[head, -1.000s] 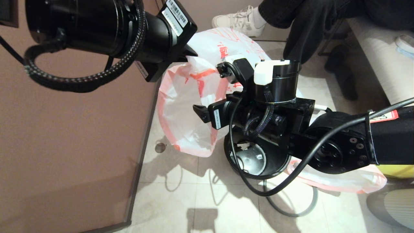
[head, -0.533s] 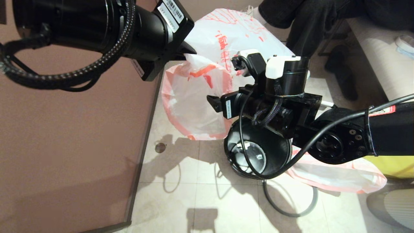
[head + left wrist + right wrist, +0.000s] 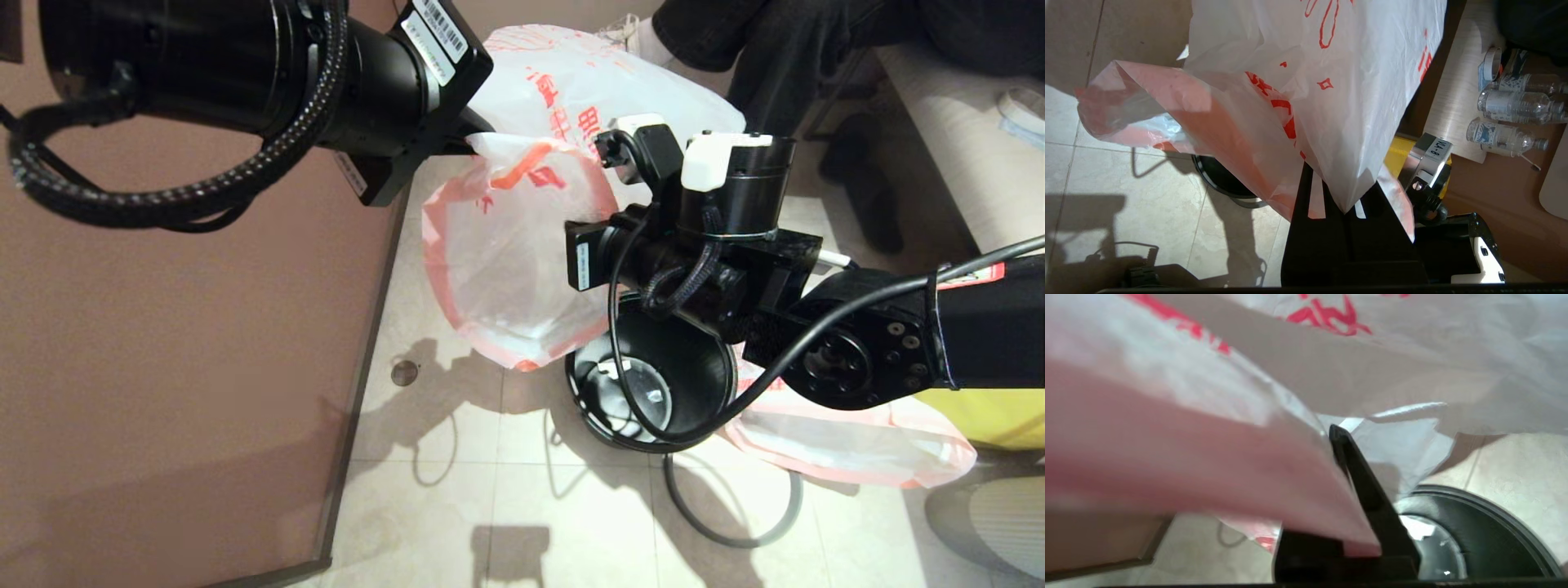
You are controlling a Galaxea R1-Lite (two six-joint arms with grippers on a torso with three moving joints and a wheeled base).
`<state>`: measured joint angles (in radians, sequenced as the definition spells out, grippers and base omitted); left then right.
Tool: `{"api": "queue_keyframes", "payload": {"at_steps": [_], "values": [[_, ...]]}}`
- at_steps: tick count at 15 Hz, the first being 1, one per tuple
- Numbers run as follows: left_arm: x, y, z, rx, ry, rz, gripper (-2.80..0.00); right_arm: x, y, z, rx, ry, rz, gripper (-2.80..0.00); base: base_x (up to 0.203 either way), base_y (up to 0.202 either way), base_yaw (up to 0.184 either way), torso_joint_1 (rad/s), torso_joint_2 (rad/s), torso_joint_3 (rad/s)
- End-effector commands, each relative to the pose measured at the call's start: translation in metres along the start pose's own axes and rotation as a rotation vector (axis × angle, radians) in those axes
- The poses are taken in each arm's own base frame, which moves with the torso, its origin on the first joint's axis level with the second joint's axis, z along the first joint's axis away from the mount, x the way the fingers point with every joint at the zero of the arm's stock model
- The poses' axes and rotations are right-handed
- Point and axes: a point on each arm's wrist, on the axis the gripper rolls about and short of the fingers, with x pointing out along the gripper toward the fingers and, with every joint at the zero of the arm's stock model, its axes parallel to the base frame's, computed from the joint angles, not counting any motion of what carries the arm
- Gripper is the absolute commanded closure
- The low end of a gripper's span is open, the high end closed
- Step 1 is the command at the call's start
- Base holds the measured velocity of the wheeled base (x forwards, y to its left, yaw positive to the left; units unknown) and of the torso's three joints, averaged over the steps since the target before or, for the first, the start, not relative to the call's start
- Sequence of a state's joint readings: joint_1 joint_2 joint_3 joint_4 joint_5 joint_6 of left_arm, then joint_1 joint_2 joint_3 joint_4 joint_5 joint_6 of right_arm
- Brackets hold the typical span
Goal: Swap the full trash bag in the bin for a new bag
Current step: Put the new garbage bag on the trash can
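The new bag point(image 3: 522, 261) hangs limp and open-mouthed above and to the left of the bin point(image 3: 694, 367), its pink hem forming a loop. At the bag's top, my left gripper point(image 3: 478, 145) is shut on a fold of it point(image 3: 1331, 102), the film running out from between its closed fingers point(image 3: 1306, 192). My right gripper point(image 3: 1336, 435) is shut on the pink hem at the bag's right side, just above the bin's rim. The black bin stands empty on the floor. The full trash bag point(image 3: 857, 453) lies on the floor right of the bin, partly hidden by my right arm.
A grey ring point(image 3: 727, 535) lies on the tiles in front of the bin. A brown wall panel point(image 3: 180, 367) runs along the left. A seated person's legs point(image 3: 775, 57) are behind the bag. A bench with bottles point(image 3: 1506, 134) is to the right.
My right gripper has gone from open to shut on the bag's hem and has moved right. The bag's mouth has shifted right, toward the bin. The left gripper keeps its hold.
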<state>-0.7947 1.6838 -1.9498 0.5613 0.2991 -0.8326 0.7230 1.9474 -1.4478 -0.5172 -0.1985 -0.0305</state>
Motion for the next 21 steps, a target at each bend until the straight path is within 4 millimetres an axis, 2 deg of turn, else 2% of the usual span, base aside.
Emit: {"api": "queue_keyframes", "payload": {"at_steps": [1,8,10,11,15,18,21], "values": [[0.001,0.0,-0.001,-0.004,0.002,0.005,0.0,-0.004,-0.001,0.004,0.015,0.003,0.0,0.0,0.0,0.0,0.0,0.0,0.0,0.0],[0.001,0.004,-0.005,-0.004,0.072,0.007,0.0,-0.011,-0.004,0.007,0.088,0.04,0.004,0.0,0.0,0.0,0.0,0.0,0.0,0.0],[0.001,0.004,-0.005,-0.001,0.079,0.01,0.0,-0.018,-0.005,0.01,0.118,0.084,0.017,0.0,0.0,0.0,0.0,0.0,0.0,0.0],[0.001,0.004,-0.005,-0.001,0.078,0.009,-2.8,-0.02,-0.005,0.012,0.123,0.085,0.021,0.0,0.0,0.0,0.0,0.0,0.0,0.0],[-0.004,0.003,-0.003,0.002,0.071,-0.007,-2.8,-0.027,-0.007,0.014,0.128,0.086,0.021,0.0,0.0,0.0,0.0,0.0,0.0,0.0],[-0.011,0.002,0.0,0.016,0.057,-0.018,-2.8,-0.042,-0.01,0.026,0.127,0.109,0.02,0.0,0.0,0.0,0.0,0.0,0.0,0.0],[-0.027,-0.001,0.002,0.057,0.04,-0.039,-2.8,-0.065,-0.019,0.044,0.157,0.127,0.004,0.0,0.0,0.0,0.0,0.0,0.0,0.0]]}}
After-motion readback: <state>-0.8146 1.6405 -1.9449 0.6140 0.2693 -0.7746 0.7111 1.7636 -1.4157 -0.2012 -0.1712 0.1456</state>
